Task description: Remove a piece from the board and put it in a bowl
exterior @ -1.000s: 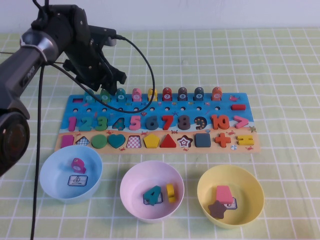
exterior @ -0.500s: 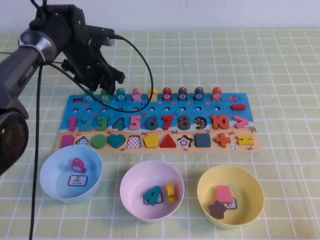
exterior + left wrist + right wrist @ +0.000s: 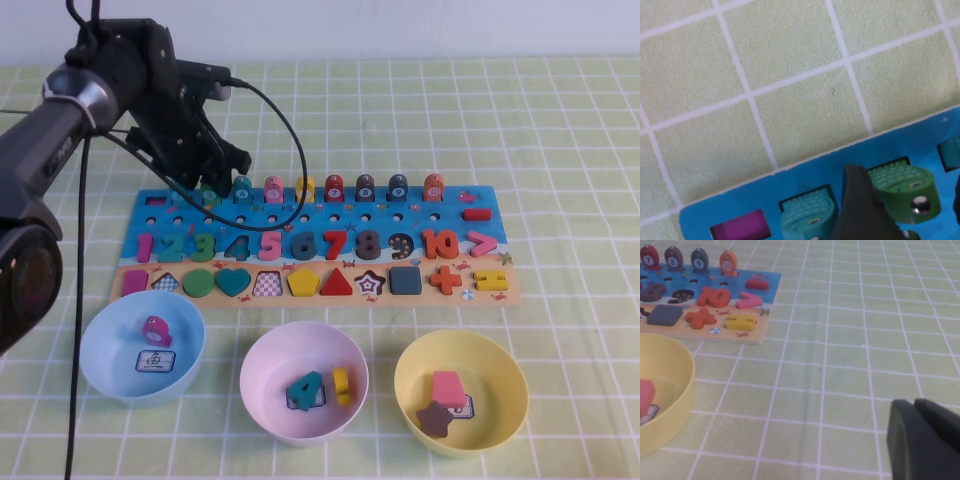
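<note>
At ten o'clock on the worktop, the left gripper (image 3: 212,188) has fingers straddling the small green rounded peg (image 3: 904,191), unlifted from the long blue wooden board (image 3: 480,232). Transfer to the light blue plastic bowl (image 3: 98,340) remains. Right gripper (image 3: 924,440) hangs apart, fingers together.

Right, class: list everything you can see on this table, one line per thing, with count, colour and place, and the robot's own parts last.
Board: one, blue with tan strip, mid-table.
Pegs: nine, mixed colours, along the board's far row.
Green piece: one, second in that row, by the left gripper.
Light blue bowl: one, near left, holding a magenta piece and a white card.
Pink bowl: one, near middle, holding a teal 4 and a yellow piece.
Yellow bowl: one, near right, holding a pink and a brown piece.
Left gripper: over the board's far left.
Right gripper: above bare cloth, right of the board.
</note>
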Tool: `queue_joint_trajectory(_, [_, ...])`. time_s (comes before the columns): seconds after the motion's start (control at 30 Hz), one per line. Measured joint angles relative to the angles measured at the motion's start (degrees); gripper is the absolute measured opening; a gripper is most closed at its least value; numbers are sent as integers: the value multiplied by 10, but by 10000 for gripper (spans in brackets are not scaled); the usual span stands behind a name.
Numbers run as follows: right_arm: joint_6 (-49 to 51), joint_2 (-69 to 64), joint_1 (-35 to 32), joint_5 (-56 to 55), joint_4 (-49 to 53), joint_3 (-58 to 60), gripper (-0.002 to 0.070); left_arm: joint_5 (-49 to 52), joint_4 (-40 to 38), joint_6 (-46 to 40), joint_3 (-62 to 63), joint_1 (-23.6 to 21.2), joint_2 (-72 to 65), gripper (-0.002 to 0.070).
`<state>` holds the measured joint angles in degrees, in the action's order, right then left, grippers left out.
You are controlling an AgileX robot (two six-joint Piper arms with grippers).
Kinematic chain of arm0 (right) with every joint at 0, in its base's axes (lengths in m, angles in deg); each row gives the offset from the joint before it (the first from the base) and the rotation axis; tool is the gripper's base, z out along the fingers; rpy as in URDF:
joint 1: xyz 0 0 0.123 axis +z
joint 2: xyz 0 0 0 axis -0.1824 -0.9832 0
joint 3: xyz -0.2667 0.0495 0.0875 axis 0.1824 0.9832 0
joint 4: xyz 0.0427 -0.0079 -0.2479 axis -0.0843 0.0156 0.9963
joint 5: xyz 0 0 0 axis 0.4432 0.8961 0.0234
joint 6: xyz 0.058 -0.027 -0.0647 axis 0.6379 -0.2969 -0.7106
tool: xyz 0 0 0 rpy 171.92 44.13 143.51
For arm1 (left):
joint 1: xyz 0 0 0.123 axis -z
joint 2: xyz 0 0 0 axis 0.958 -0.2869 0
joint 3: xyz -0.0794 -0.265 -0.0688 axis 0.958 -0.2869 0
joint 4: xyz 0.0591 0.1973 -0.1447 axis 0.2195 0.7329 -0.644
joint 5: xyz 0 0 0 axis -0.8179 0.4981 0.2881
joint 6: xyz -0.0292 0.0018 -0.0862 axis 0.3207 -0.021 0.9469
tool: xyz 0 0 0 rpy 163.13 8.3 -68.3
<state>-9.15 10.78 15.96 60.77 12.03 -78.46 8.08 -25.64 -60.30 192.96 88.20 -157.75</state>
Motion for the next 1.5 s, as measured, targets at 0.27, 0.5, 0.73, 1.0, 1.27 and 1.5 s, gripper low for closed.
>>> queue_joint_trajectory(0.27, [0, 1, 0, 0, 0, 0, -18, -2, -1, 0, 0, 0, -4, 270])
queue_joint_trajectory(0.5, [0, 1, 0, 0, 0, 0, -18, -2, -3, 0, 0, 0, -4, 208])
queue_joint_trajectory(0.73, [0, 1, 0, 0, 0, 0, -18, -2, -3, 0, 0, 0, -4, 203])
queue_joint_trajectory(1.0, [0, 1, 0, 0, 0, 0, -18, -2, -3, 0, 1, 0, 6, 202])
queue_joint_trajectory(1.27, [0, 1, 0, 0, 0, 0, -18, 3, -4, -11, 2, 1, 33, 202])
queue_joint_trajectory(1.5, [0, 1, 0, 0, 0, 0, -18, 43, 13, -26, 2, 15, 74, 202])
